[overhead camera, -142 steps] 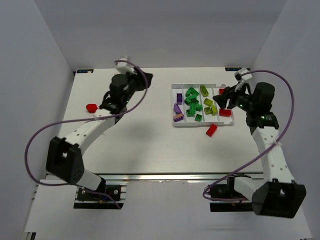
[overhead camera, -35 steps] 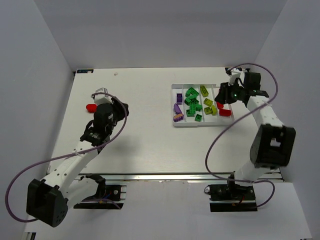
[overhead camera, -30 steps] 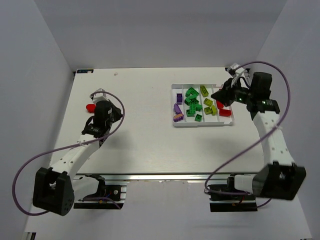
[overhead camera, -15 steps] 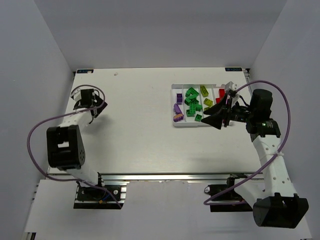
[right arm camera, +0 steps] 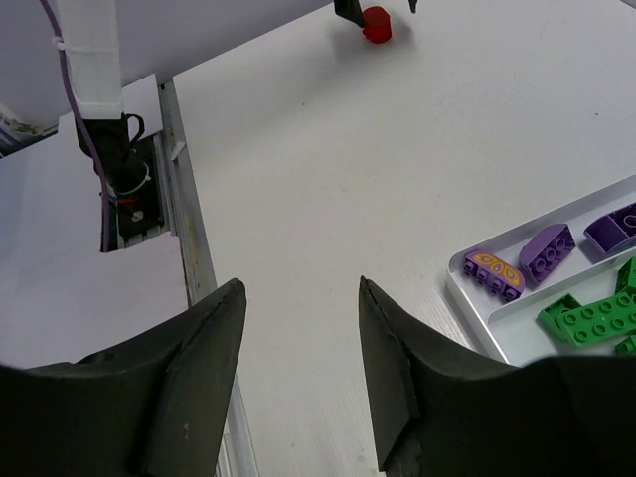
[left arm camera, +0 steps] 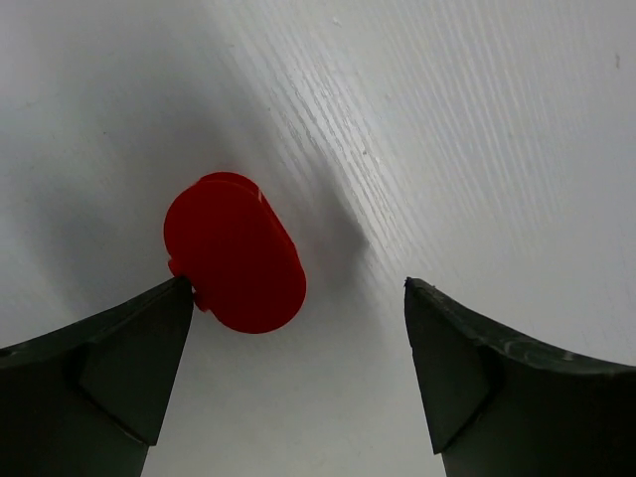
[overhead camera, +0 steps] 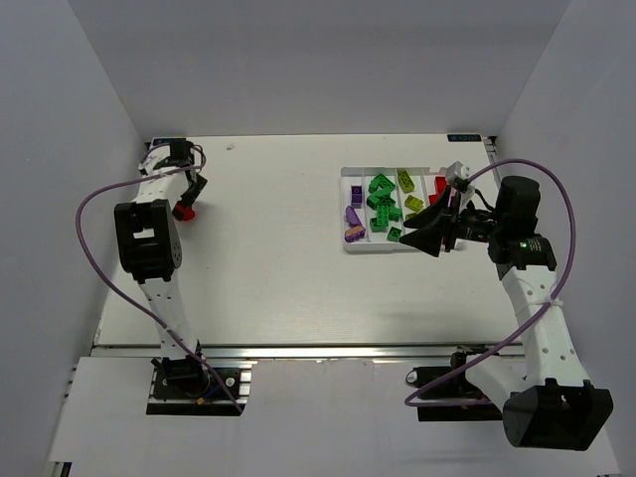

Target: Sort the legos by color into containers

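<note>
Left pincer (overhead camera: 188,194) is at the far left of the tabletop (overhead camera: 278,248), pointing down at a lone red lego (overhead camera: 182,210). In the left wrist view the pincer (left arm camera: 298,288) is wide open and holds nothing. The red lego (left arm camera: 236,253) lies flat on the tabletop, just inside the gap and off to the left side. The left finger (left arm camera: 99,368) tip looks to be touching its edge; the right finger (left arm camera: 497,383) is well apart from it.

Right pincer (overhead camera: 425,227) hangs over the near right part of the tray (overhead camera: 344,199) and points left. In the right wrist view it (right arm camera: 298,288) is spread open with only bare tabletop between the fingers, nothing gripped.

The tray sits right of centre with four compartments:
- leftmost: purple legos (overhead camera: 354,217)
- next: green legos (overhead camera: 383,204)
- next: yellow-green legos (overhead camera: 412,209)
- rightmost: red bricks (overhead camera: 437,198), partly hidden by the right pincer

The right wrist view shows the tray corner (right arm camera: 467,288) at the lower right with purple legos (right arm camera: 547,248) and green legos (right arm camera: 586,318) inside. The lone red lego (right arm camera: 377,24) sits far off at the top edge.
</note>
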